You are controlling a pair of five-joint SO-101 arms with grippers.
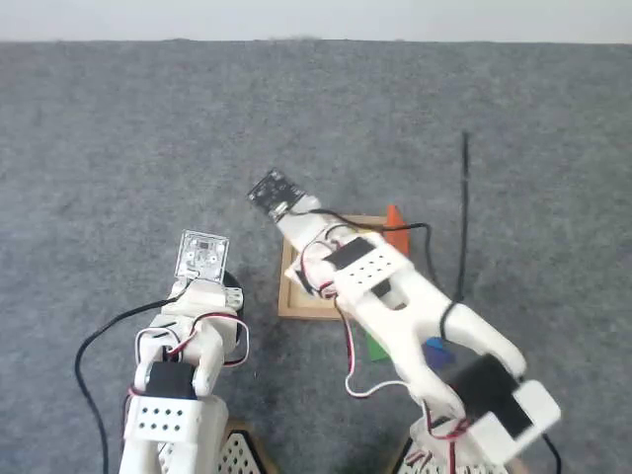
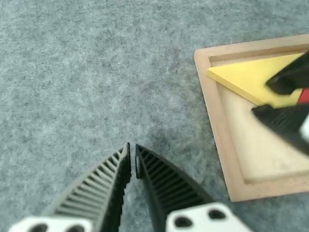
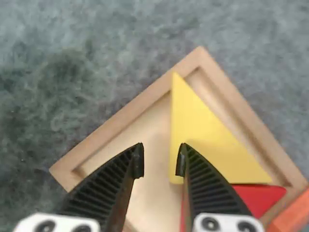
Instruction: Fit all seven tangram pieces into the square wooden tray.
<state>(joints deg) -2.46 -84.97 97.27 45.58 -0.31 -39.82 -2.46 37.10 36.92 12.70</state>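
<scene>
Right end effector [image 3: 159,162] was held part open, empty, over wooden tray [image 1: 296,309] near middle of high view. Yellow triangle [image 3: 203,140] was laid in tray just beside it, long edge along tray wall. Left end effector [image 2: 133,147] was seen nearly shut, empty, farther off.

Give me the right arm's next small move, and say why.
Probably lift the right tool straight up: it is open, and the yellow triangle already lies in the tray, one edge along its wall.
</scene>
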